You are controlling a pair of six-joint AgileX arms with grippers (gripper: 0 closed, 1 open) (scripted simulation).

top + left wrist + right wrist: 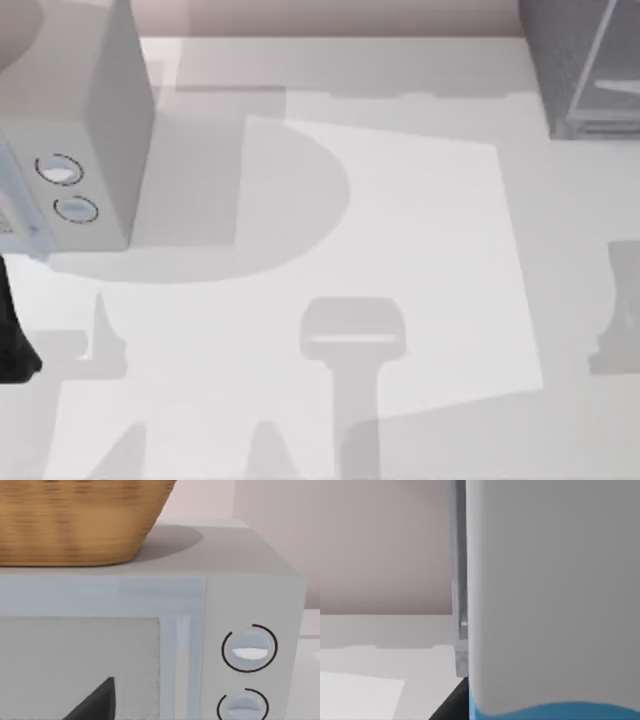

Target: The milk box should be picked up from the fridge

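Lifting milk box (552, 590) beside fridge (585, 65): box close against right wrist camera, white top, blue edge. Right gripper state: cannot tell. Judgement: withdraw straight, slow, clear of fridge frame.

Fridge (585, 65), dark grey with pale glassy panel, at two o'clock; milk box (550, 595) white-topped, sky-blue below.

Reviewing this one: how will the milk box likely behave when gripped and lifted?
The milk box shows a smooth, flat pale face meeting a blue band, so it may be slippery yet easy to clamp squarely. Being a carton, it is probably light and could dent under a hard squeeze.
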